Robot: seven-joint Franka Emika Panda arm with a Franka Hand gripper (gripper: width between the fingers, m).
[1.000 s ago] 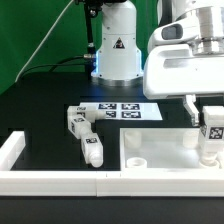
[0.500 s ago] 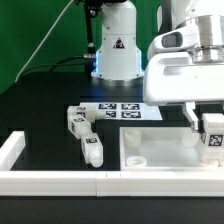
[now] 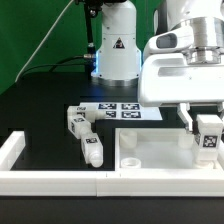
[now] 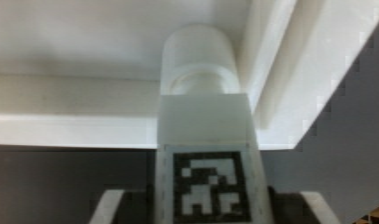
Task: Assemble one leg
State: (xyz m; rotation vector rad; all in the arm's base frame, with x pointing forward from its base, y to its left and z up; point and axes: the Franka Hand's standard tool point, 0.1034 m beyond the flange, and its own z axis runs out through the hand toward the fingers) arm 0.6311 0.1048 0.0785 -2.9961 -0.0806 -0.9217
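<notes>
Broadly, the black table point(image 3: 40, 105) is taken up at the exterior view's right by the white square panel point(image 3: 160, 152). Over its near right corner the gripper point(image 3: 205, 128) is closed narrowly on the leg point(image 3: 208, 142), which is held upright. Whether the leg touches the panel cannot be told. A spare leg point(image 3: 76, 122) and a second spare leg point(image 3: 91, 151) are seen lying near the marker board point(image 3: 120, 111).

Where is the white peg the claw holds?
The short white plastic peg stands upright in the claw at the exterior view's right, over the right end of the large flat white panel.
</notes>
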